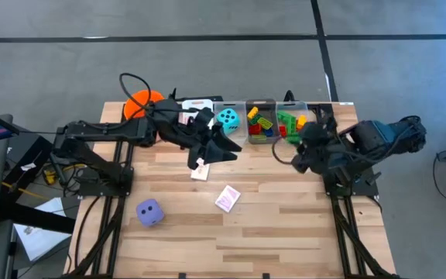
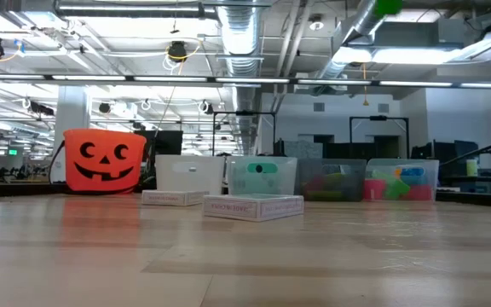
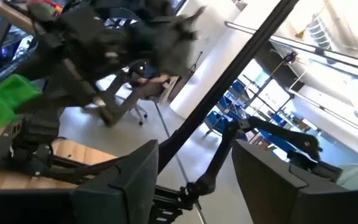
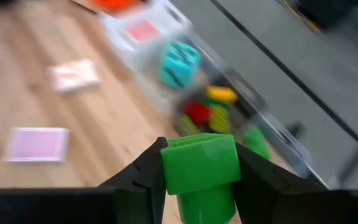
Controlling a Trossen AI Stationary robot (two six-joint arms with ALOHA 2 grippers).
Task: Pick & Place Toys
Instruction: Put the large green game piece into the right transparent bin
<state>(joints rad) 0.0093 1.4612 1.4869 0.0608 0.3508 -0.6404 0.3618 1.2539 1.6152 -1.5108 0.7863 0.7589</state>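
Beside bins (image 1: 260,108) | right gripper (image 4: 199,163) jaws grasping green brick (image 4: 201,168) | left gripper (image 3: 191,180) jaws released

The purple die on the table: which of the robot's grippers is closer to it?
Left. The left gripper hangs mid-table, diagonally off the purple die; the right gripper, clamping a green brick, hovers farther off.

Bright overhead ceiling lights; wrist views motion-blurred, soft shadows
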